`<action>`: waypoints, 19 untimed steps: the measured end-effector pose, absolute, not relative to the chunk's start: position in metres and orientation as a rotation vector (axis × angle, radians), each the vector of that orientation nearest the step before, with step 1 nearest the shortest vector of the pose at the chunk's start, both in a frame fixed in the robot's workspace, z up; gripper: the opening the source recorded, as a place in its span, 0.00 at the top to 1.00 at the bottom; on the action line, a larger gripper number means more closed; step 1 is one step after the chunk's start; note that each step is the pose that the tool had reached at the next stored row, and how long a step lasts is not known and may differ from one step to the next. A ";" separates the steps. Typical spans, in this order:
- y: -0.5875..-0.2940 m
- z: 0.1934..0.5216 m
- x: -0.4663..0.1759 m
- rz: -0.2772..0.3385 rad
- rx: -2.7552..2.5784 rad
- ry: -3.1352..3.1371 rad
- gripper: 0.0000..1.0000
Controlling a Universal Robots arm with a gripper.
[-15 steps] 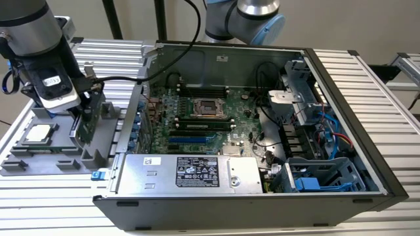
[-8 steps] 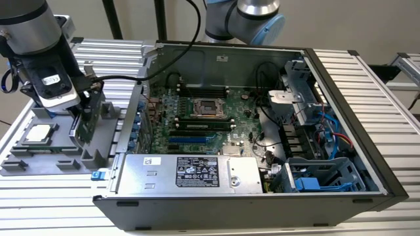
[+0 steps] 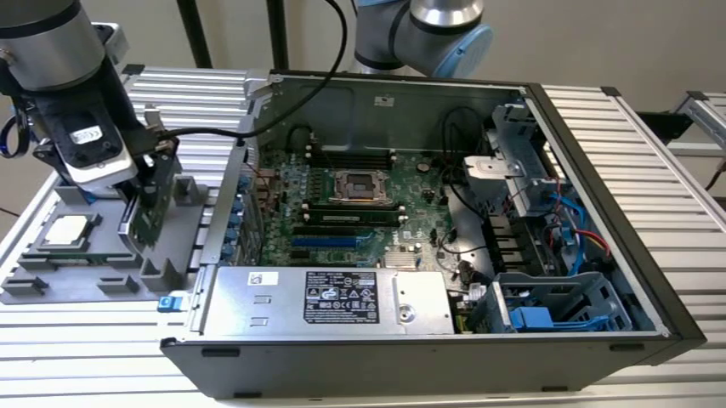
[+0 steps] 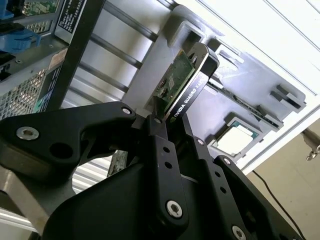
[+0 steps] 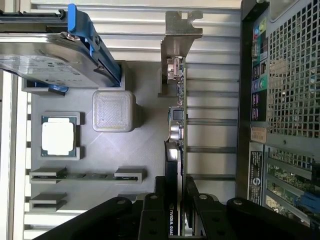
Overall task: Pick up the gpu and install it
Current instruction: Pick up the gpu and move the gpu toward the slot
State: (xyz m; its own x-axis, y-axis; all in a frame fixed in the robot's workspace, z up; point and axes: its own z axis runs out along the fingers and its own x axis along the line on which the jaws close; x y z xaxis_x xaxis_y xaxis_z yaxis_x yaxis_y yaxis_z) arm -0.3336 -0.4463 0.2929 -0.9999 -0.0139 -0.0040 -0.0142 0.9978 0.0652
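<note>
At the counter's edge on the exterior view's left, the claw [image 3: 141, 189] is clenching the gpu [image 3: 145, 219], upright on edge at the gray tray [image 3: 40, 287]. In the second wrist view, fingers [image 4: 161, 145] are pinching the card's edge. In the first wrist view, the card is standing between the CPU chip [image 5: 59, 136] and the computer case [image 5: 280, 100].

The gpu [image 3: 141, 217], a thin flat card with a green circuit board face, black shroud and silver end bracket, stands on edge at the exterior view's left. My fingers [image 5: 161, 187] pinch its upper edge.
</note>
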 end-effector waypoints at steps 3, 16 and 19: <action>-0.446 0.294 -0.334 0.102 -0.022 3.136 1.00; -0.446 0.300 -0.334 0.102 -0.022 3.136 1.00; -0.446 0.301 -0.334 0.102 -0.022 3.136 1.00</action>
State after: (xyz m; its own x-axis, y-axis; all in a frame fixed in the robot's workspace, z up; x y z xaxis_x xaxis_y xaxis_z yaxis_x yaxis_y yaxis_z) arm -0.3336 -0.4463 0.3006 -0.9999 -0.0139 -0.0040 -0.0142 0.9978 0.0652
